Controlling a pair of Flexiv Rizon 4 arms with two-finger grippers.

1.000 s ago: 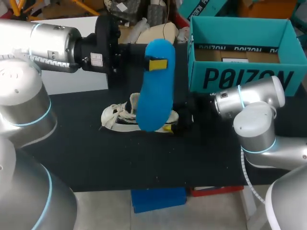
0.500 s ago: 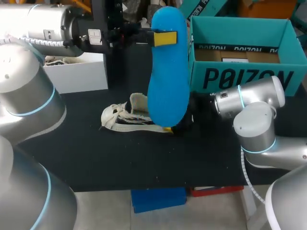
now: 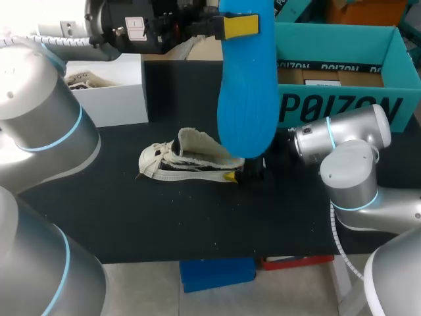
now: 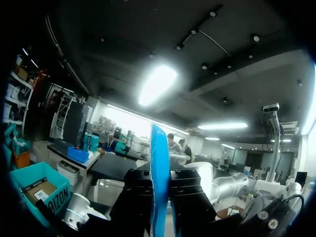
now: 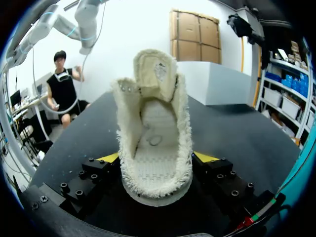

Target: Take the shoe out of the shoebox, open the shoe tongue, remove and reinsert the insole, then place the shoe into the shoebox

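A cream shoe (image 3: 187, 161) lies on the black table (image 3: 197, 217) with its tongue folded open. In the right wrist view the shoe (image 5: 153, 123) stands heel-first between my right gripper's fingers (image 5: 205, 157), which press on both sides of the heel. My right gripper (image 3: 245, 172) is shut on that heel. My left gripper (image 3: 238, 25) is shut on the upper part of a blue insole (image 3: 247, 92), which hangs above the shoe's heel end. In the left wrist view the insole (image 4: 159, 163) shows edge-on, clamped in the left gripper (image 4: 160, 197).
The teal shoebox (image 3: 342, 102) stands open at the back right, behind my right arm. A white box (image 3: 108, 92) sits at the back left. The hanging insole partly hides the shoebox's front corner.
My left arm has lifted the blue insole up and to the right, out of the shoe. The shoe and right gripper have stayed put.
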